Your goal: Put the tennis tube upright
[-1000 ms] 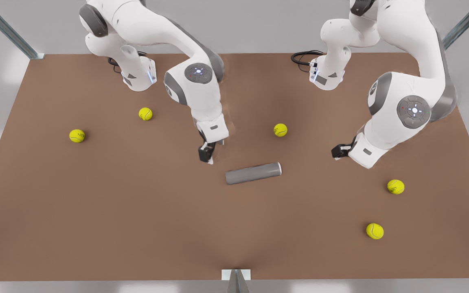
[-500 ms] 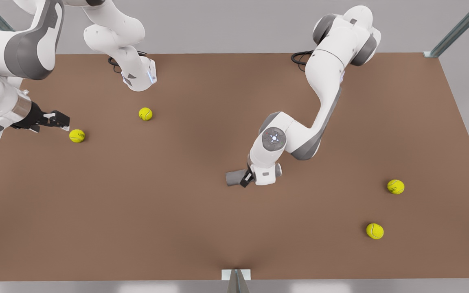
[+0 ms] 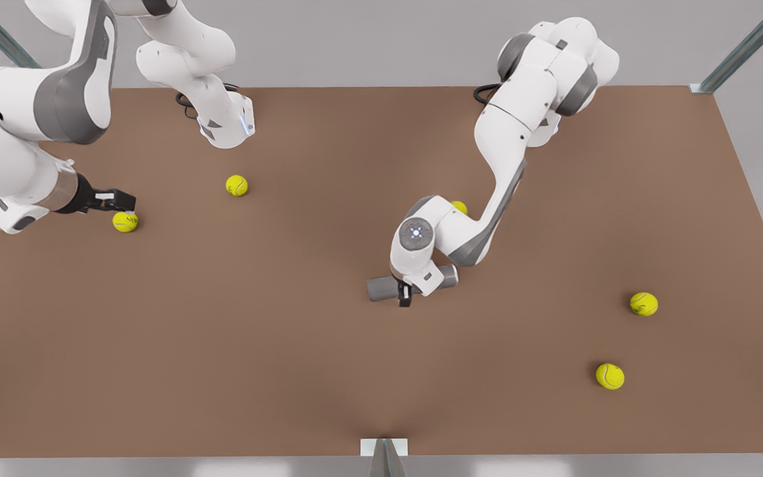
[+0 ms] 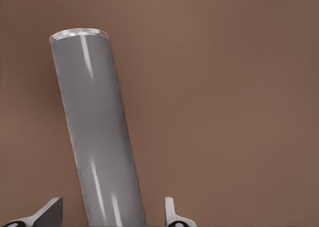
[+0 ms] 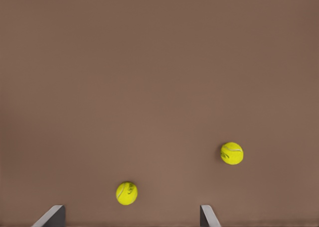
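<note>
We see brown table (image 3: 222, 371), tennis tube (image 3: 381, 289) lying flat mid-table, left gripper (image 3: 405, 296) straddling it, fingers (image 4: 50, 213) apart in its wrist view, right gripper (image 3: 120, 199) spread over ball (image 3: 125, 221), its wrist view adds second ball (image 5: 232, 153)

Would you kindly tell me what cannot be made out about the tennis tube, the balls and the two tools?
- Tennis tube: in the front view the left arm's wrist covers its middle; in the left wrist view the picture edge cuts off its near end.
- Left tool: fingers cut off by the left wrist view's edge.
- Middle tennis ball: mostly hidden behind the left arm, front view.
- Right tool: whether it touches the nearby ball is unclear.
</note>
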`<state>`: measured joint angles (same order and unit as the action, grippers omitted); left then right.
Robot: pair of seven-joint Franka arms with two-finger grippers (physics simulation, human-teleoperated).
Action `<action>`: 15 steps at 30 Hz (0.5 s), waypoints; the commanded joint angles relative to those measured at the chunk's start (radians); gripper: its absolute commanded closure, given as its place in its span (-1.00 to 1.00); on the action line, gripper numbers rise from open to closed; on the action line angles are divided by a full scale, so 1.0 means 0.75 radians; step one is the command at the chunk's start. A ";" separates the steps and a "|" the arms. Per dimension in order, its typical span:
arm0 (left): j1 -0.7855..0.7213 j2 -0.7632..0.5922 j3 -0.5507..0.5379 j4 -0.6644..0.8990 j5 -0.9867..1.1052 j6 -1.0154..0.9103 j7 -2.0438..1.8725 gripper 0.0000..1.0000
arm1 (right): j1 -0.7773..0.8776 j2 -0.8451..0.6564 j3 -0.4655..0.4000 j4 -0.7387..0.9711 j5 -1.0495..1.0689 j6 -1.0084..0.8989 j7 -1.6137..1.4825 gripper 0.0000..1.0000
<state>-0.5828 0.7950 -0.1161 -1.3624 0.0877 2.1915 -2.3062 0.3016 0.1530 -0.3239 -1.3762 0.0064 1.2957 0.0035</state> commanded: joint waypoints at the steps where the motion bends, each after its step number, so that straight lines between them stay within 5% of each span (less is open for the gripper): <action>1: 0.000 0.014 0.001 0.000 0.014 0.021 -0.654 -1.00 | -0.001 0.003 -0.002 0.000 0.006 -0.003 0.120 -1.00; 15: -0.019 0.053 0.001 -0.010 0.022 -0.085 -0.594 -1.00 | 0.003 0.033 0.000 0.000 0.006 -0.005 0.118 -1.00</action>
<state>-0.5953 0.8337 -0.1154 -1.3707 0.1046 2.1475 -2.5641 0.3038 0.1783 -0.3227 -1.3764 0.0104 1.2937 0.0534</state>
